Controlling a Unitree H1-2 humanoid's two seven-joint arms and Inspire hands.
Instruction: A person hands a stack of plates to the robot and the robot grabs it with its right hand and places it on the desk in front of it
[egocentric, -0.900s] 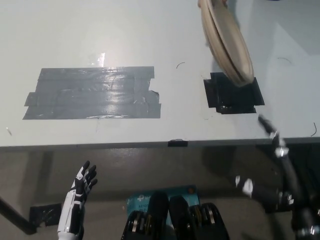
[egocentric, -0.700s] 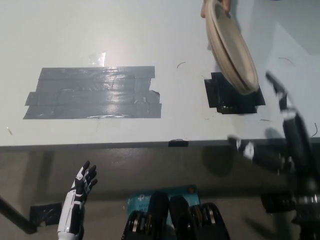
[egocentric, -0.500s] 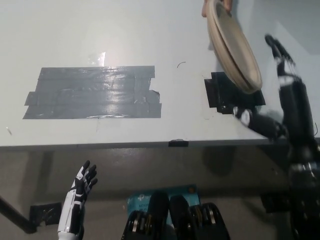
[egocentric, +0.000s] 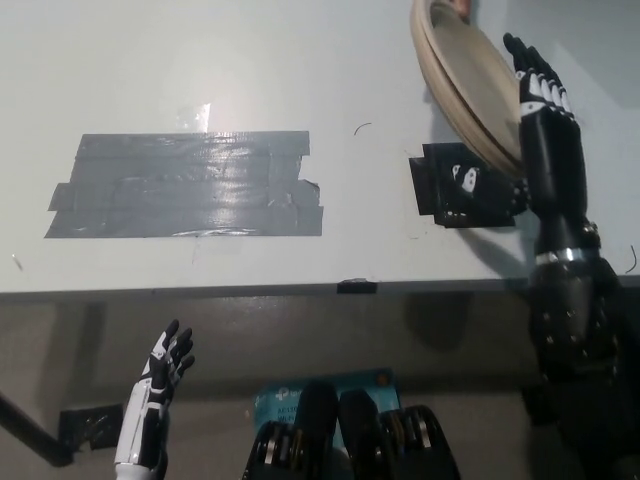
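Right hand (egocentric: 545, 140): up from below the desk (egocentric: 300, 60) edge, now raised over it, fingers spread, empty.
Stack of plates (egocentric: 468, 85): tilted above desk, just beside that hand, person's hand (egocentric: 458, 8) at top; probably stiff, slick, breakable, so grip the lower rim.
Left hand (egocentric: 160, 385): open, lower left.

Head camera looks steeply down on my pale grey desk (egocentric: 300, 60). The stack of beige round plates (egocentric: 465, 85) sits upper right, tilted, with a person's fingertips (egocentric: 458, 8) on its top rim. My black right hand (egocentric: 545, 120) is raised just beside the stack's right edge, fingers straight, thumb spread below; I can't tell whether they touch. My white left hand (egocentric: 165, 370) rests lower left, below the desk edge, fingers apart. A black tape patch (egocentric: 437, 200) lies beneath the stack.
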